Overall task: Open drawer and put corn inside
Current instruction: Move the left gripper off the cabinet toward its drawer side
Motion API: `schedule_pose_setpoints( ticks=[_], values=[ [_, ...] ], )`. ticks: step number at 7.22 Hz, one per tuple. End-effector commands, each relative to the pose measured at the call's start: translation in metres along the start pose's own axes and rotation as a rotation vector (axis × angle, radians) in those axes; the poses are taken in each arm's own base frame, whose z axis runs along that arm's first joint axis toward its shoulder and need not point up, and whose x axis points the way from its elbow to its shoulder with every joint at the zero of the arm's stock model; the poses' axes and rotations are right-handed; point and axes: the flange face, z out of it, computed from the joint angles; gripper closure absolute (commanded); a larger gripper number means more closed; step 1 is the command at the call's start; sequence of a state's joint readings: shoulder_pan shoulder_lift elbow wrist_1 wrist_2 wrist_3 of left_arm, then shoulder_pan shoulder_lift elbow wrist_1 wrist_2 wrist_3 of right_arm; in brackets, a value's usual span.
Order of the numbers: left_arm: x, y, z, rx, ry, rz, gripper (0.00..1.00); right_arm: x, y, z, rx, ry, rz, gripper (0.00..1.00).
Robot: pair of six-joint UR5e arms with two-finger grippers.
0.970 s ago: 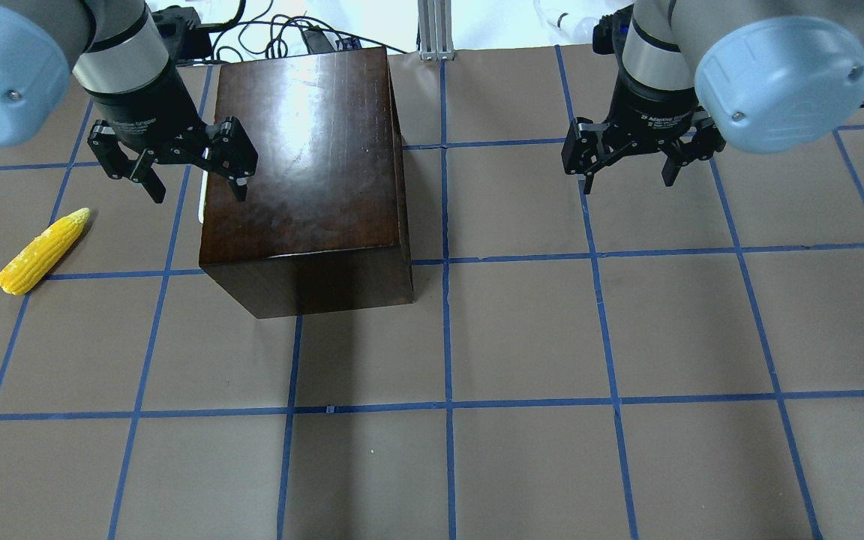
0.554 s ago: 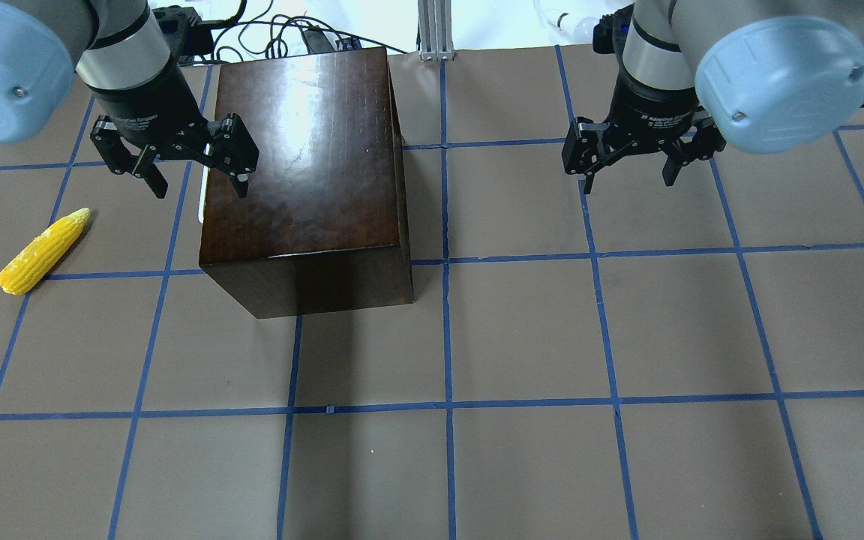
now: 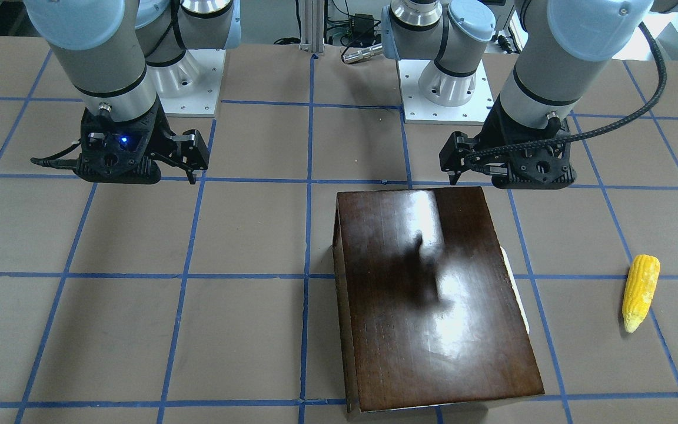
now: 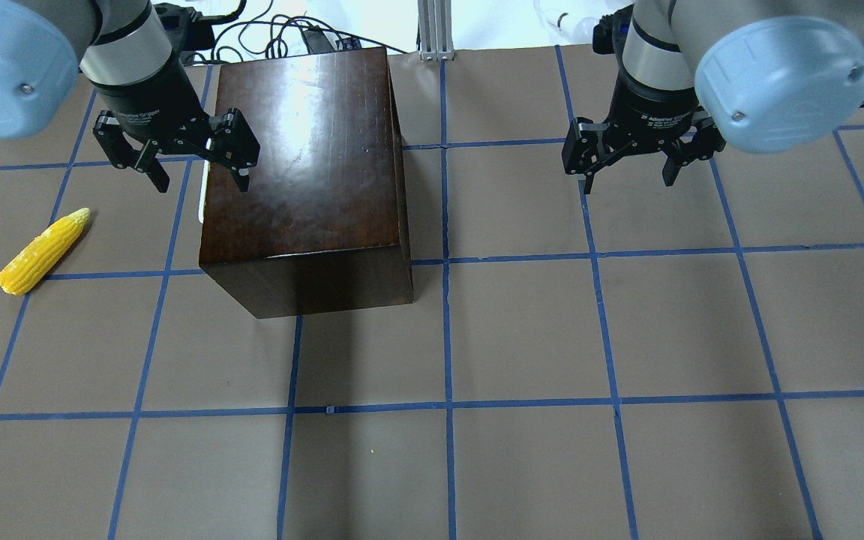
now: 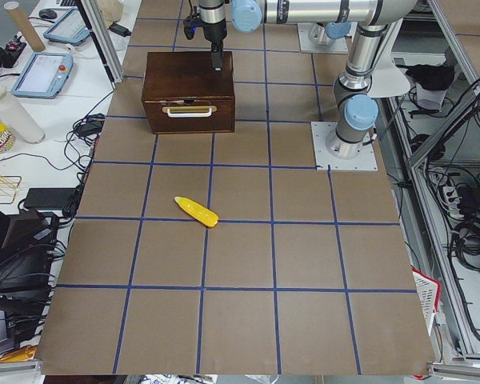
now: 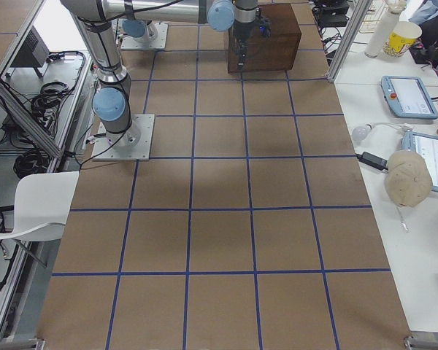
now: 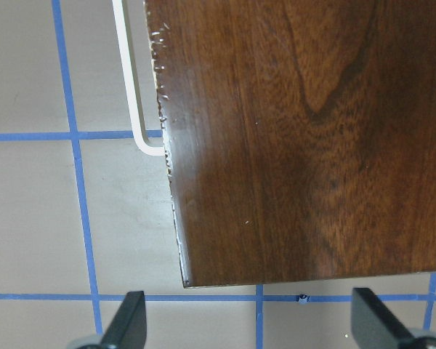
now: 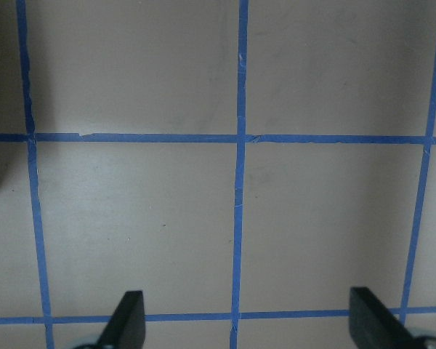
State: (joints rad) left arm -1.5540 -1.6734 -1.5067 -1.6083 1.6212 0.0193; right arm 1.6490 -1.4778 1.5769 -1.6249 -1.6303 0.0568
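Observation:
The glossy dark-brown box (image 4: 304, 172) stands at the back left of the table. Its drawer (image 5: 186, 114) is shut; the whitish handle (image 4: 202, 196) sticks out on the box's left side and also shows in the left wrist view (image 7: 128, 87). The yellow corn (image 4: 43, 251) lies on the table left of the box, apart from it. My left gripper (image 4: 202, 184) is open and empty above the box's left edge, one finger over the lid, one over the table. My right gripper (image 4: 627, 180) is open and empty above bare table, right of the box.
Blue tape lines (image 4: 447, 330) grid the brown table. Cables (image 4: 282, 30) and an aluminium post (image 4: 436, 26) lie behind the box. The arm bases (image 3: 445, 88) stand at the robot's side of the table.
My left gripper has shifted a little toward the back of the table along the box's left edge, still open. The right gripper, box and corn have not moved.

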Motion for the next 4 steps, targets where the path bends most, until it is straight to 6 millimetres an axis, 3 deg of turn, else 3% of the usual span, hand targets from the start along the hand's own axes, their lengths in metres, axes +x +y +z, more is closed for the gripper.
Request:
schedule_pose_setpoints(
  ticks=[1, 4],
  values=[
    [0.0010, -0.0031, 0.0008, 0.004, 0.010, -0.021, 0.00, 0.0001, 0.0002, -0.0006, 0.002, 0.000, 0.000, 0.00],
    [0.0017, -0.0029, -0.0059, 0.029, 0.029, -0.023, 0.00, 0.0000, -0.0001, 0.0003, -0.001, 0.000, 0.000, 0.00]
  ],
)
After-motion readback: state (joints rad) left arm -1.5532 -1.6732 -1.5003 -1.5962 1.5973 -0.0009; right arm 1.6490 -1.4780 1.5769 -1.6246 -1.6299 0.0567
